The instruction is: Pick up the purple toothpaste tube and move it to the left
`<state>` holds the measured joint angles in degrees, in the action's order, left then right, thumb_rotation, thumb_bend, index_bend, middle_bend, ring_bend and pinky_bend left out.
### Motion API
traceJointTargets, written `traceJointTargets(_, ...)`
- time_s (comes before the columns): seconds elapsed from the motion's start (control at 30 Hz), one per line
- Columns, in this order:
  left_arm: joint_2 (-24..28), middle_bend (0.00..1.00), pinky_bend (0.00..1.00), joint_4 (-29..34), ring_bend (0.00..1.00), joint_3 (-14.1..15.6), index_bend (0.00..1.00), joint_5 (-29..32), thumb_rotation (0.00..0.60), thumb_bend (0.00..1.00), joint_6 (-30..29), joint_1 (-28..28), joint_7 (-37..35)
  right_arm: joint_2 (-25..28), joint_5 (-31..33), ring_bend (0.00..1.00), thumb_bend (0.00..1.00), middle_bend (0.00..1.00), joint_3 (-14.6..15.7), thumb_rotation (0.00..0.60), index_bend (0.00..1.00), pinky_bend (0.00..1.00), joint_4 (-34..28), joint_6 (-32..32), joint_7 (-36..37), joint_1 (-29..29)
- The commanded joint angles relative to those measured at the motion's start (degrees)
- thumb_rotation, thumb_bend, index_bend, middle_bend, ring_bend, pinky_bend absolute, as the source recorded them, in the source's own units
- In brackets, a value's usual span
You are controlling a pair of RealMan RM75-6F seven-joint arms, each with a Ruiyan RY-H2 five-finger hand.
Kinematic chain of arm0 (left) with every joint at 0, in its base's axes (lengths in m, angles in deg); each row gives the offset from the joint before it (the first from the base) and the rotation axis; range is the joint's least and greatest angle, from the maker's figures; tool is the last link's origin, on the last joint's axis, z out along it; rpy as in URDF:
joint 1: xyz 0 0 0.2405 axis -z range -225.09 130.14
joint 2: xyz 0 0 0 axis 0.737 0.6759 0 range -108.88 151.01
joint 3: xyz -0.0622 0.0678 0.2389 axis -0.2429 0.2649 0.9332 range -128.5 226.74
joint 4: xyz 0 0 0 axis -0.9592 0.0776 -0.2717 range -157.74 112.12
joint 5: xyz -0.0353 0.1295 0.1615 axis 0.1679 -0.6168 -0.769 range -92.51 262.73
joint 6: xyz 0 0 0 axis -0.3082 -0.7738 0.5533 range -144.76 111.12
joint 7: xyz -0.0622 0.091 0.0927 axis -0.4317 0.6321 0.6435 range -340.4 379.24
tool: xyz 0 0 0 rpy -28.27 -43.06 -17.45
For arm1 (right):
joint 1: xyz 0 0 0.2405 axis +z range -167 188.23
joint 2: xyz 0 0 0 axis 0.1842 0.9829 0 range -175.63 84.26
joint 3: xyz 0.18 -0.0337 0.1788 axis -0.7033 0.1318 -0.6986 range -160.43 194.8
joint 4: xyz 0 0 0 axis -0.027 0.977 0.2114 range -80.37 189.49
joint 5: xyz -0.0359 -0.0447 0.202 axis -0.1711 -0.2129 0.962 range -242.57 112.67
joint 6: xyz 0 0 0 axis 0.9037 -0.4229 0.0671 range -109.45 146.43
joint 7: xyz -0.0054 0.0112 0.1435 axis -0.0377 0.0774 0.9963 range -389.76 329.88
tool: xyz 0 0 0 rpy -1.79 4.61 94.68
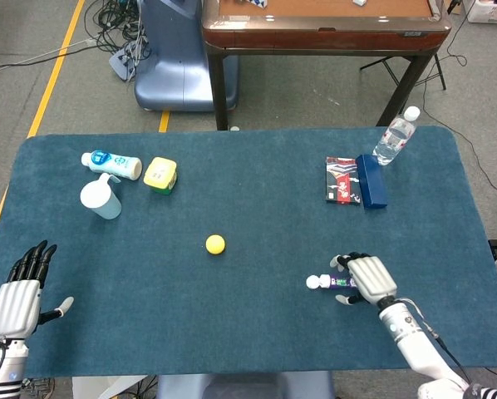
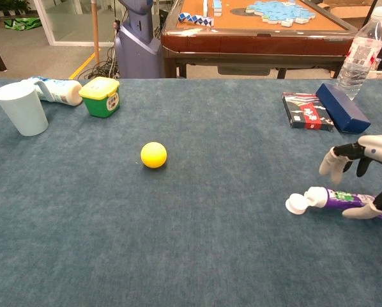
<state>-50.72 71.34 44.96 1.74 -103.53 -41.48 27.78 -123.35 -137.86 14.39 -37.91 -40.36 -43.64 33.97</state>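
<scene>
The purple toothpaste tube [image 1: 338, 282] [image 2: 336, 199] lies crosswise at the front right of the blue table, its white cap [image 2: 296, 204] pointing left. My right hand [image 1: 369, 278] [image 2: 368, 167] is open around the tube's rear part, fingers raised above it and thumb against its near side. The tube's tail is hidden under the hand. My left hand [image 1: 17, 295] hovers at the front left corner with its fingers stretched apart and nothing in it; only the head view shows it.
A yellow ball [image 1: 215, 243] [image 2: 153, 155] sits mid-table, left of the tube. At the back left are a pale cup [image 1: 100, 198], a lying white bottle [image 1: 111, 164] and a green-yellow tub [image 1: 160, 174]. At the back right are a card box [image 1: 341, 180], a blue box [image 1: 371, 180] and a water bottle [image 1: 395, 137].
</scene>
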Motion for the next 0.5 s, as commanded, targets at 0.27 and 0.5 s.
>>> traceJointTargets(0.27,0.2,0.0,0.08,-0.1,0.0,0.1,0.0,0.0,0.6,0.16,-0.5,-0.5,-0.7,-3.6,-0.1,0.29,0.25,0.47,0.6,0.6,0.41,0.32,4.8,-2.2,-4.4,-0.4)
traceJointTargets(0.5,0.5,0.0,0.08,-0.2,0.0,0.1,0.0,0.1,0.6,0.16,-0.8,-0.9,-1.2,-5.2,0.6,0.3,0.28,0.49,0.8,0.6,0.44,0.32,6.7,-1.4,-6.3,0.1)
